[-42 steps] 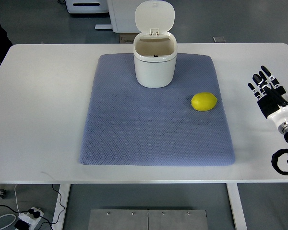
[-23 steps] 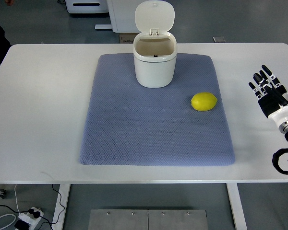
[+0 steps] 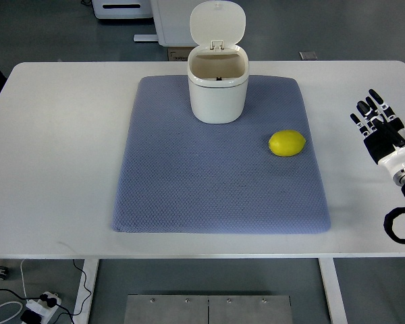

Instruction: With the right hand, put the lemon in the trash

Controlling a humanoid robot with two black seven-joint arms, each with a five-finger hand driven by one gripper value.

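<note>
While our right hand (image 3: pixel 383 129) hangs spread and empty right of the lemon (image 3: pixel 287 143), approach is pending; next, we reach leftward and grasp.

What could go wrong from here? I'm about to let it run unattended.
The lemon is round and lies loose on the mat, so a poor grasp by the right hand might roll it away. The trash can has a narrow opening and looks light; a bump could tip it.
</note>
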